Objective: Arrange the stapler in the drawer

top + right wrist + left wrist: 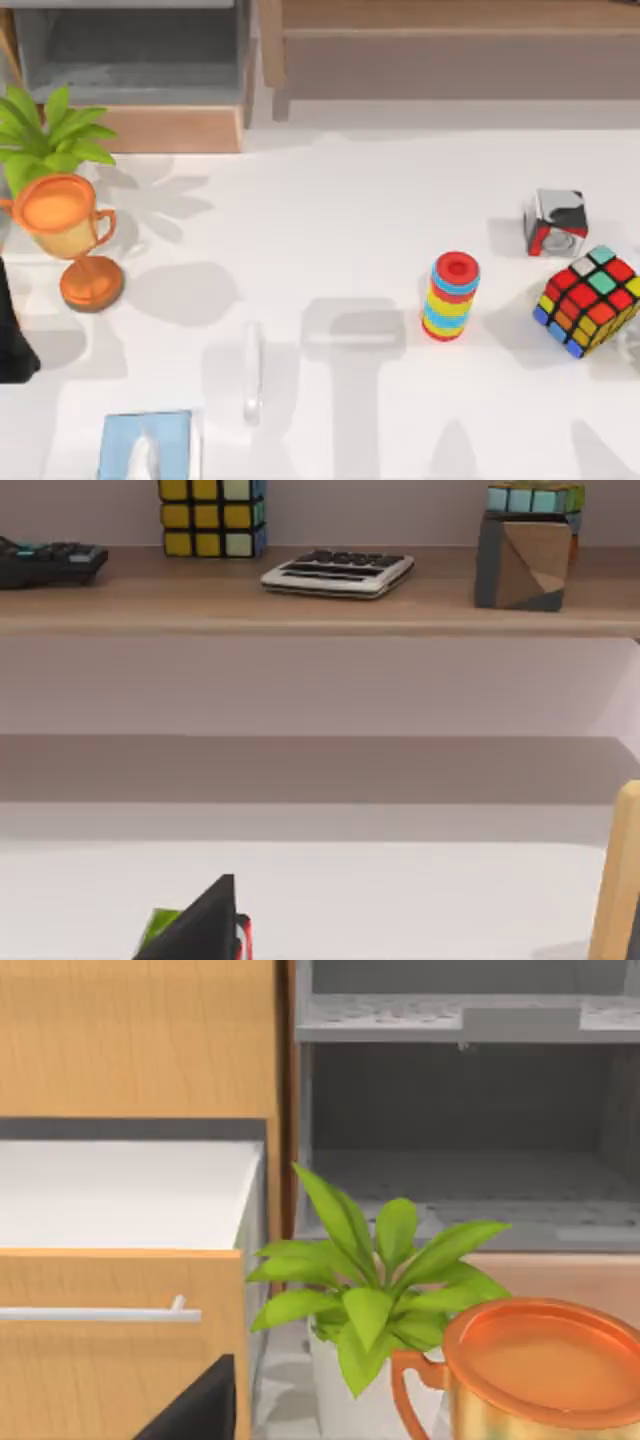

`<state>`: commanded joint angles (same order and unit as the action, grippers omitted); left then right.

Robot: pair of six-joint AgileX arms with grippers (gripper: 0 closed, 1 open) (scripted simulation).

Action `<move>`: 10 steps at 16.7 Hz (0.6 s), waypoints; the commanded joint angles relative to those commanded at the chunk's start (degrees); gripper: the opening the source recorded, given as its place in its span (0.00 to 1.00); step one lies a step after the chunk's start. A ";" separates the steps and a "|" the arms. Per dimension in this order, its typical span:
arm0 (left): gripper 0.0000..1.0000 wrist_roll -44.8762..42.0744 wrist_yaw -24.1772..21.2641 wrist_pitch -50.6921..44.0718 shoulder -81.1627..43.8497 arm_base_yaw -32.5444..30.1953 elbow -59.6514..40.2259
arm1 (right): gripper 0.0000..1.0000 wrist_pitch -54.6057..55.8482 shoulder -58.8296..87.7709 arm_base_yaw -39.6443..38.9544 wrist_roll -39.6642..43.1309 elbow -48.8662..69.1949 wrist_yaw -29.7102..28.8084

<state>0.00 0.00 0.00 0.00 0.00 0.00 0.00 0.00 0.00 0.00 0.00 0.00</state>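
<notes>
The stapler lay flat on the white table, near the front edge, in the top view. It sat just right of a blue tissue box. The drawer stood open at the back left, well apart from the stapler. A green plant and an orange trophy cup stood on the left. A ring stack, a colour cube and a small silver box stood on the right.

In the left wrist view, the plant and cup stood before the grey shelf.

In the right wrist view, a shelf held a cube and a calculator.

I cannot tell if either gripper was open or closed.
</notes>
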 joint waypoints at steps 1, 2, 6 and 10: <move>1.00 0.00 0.00 0.00 0.00 0.00 0.00 | 1.00 0.00 0.00 0.00 0.00 0.00 0.00; 1.00 0.01 0.00 -0.02 -0.02 -0.01 -0.02 | 1.00 0.00 0.00 0.00 0.00 0.00 0.00; 1.00 3.07 0.01 -4.18 -6.08 -2.96 -5.33 | 1.00 0.00 0.00 0.00 0.00 0.00 0.00; 1.00 9.79 0.03 -13.31 -21.75 -9.41 -16.96 | 1.00 0.00 0.00 0.00 0.00 0.00 0.00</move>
<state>9.79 0.03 -13.31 -21.75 -9.41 -16.96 0.00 0.00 0.00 0.00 0.00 0.00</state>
